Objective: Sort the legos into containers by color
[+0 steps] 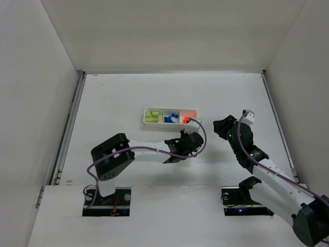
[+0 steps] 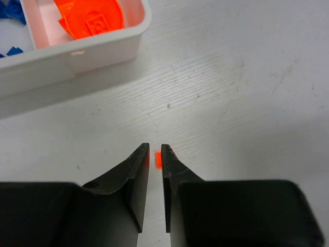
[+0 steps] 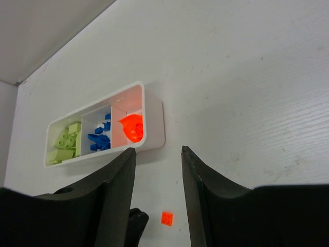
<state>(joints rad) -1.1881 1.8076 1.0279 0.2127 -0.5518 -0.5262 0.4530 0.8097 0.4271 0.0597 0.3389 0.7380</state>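
The white tray (image 1: 152, 109) holds light green legos (image 3: 64, 144) in its left compartment, blue ones (image 3: 98, 140) in the middle and orange ones (image 3: 132, 127) in the right. One tiny orange brick (image 3: 166, 218) lies flat on the table in front of the tray's right end. My left gripper (image 1: 190, 138) is low over it. In the left wrist view the brick (image 2: 158, 158) shows in the narrow gap at the tips of the left gripper (image 2: 155, 150), not lifted. My right gripper (image 3: 158, 152) is open and empty, above the table to the right of the tray.
The tray's near wall (image 2: 77, 59) is just beyond the left fingertips, with the orange compartment (image 2: 90, 18) nearest. The right arm (image 1: 247, 149) stands close to the left gripper. White walls enclose the table on three sides.
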